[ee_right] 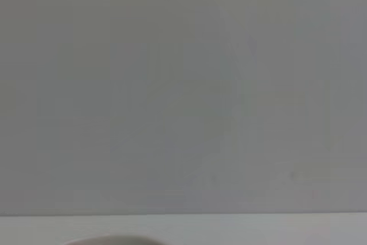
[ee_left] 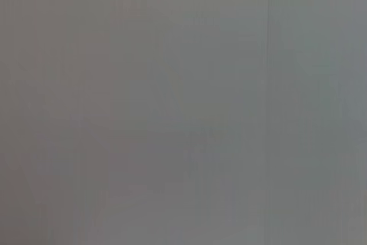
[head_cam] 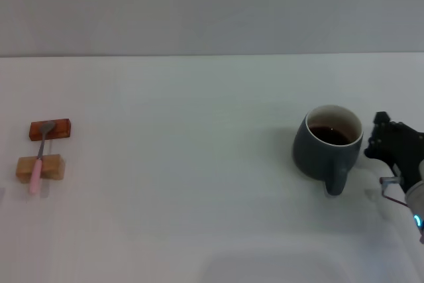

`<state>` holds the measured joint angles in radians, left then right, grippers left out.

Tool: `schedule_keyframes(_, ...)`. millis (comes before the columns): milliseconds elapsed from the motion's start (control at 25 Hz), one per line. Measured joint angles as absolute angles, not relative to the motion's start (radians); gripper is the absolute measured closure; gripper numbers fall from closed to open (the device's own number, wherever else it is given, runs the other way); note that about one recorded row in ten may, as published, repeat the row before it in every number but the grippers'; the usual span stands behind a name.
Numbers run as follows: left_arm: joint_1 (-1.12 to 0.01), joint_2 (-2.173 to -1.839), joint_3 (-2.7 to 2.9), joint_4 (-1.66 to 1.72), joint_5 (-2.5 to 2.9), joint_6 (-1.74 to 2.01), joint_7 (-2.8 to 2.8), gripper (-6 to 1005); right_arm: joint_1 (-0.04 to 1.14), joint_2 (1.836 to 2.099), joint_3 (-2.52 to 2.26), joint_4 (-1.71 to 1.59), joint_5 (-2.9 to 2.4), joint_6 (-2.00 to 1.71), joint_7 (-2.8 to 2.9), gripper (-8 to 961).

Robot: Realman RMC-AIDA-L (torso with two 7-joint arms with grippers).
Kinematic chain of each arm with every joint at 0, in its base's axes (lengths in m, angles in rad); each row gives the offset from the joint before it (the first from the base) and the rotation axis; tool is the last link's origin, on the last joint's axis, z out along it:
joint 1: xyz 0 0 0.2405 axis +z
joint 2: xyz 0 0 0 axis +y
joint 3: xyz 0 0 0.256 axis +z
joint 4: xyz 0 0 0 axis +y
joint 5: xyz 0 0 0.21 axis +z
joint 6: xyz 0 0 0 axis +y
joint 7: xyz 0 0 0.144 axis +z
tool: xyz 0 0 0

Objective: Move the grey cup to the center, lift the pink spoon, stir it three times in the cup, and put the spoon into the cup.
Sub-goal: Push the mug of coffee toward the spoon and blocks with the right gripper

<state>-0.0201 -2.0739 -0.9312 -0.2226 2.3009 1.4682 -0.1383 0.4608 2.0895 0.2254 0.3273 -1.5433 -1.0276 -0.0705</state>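
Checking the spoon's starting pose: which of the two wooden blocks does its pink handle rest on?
The light tan block, the one nearer the robot. The pink spoon's metal bowl lies on the reddish-brown block behind it.

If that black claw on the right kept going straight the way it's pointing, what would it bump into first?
Most likely the rounded dark blue-grey ceramic mug. The right gripper sits just beside it on the white table, pointing toward its rim and side, with a small gap between them. Depth is hard to judge, so it might pass slightly behind.
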Motion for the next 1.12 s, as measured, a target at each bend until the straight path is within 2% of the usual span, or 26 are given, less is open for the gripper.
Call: schedule_keyframes(1120,-0.014,-2.074,-0.931,-0.222,2.301,1.468,-0.137,150,0.507,2.091,0.224,0.459,-1.77,-0.929,-0.07,954)
